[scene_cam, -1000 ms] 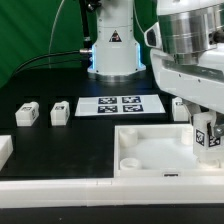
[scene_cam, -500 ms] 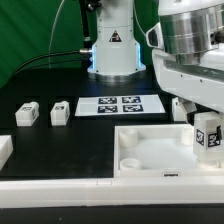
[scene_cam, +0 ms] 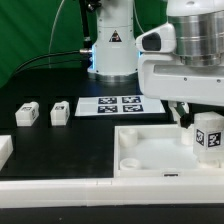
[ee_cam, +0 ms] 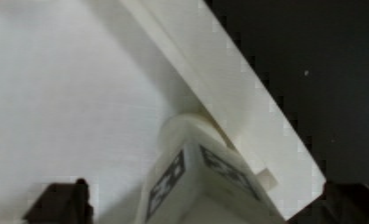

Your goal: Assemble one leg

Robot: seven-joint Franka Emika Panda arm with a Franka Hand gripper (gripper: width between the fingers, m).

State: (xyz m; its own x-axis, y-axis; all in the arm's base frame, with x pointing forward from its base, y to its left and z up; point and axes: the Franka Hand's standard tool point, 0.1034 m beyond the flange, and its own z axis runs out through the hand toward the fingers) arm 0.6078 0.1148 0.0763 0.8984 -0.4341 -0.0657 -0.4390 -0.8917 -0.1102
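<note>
Nearest, the leg stands upright at the corner of the white tray-like part, on the exterior view's right, and seems to be in its socket. The risk, as I judge it, is that the leg is only half seated — a brush from a finger as the arm lifts could tilt it or drag it out. The gripper hangs over it, open wide. In the wrist view its dark fingertips flank the leg with a gap on each side, gripping nothing. Farther back on the table, two spare legs and the marker board lie well apart from it.
</note>
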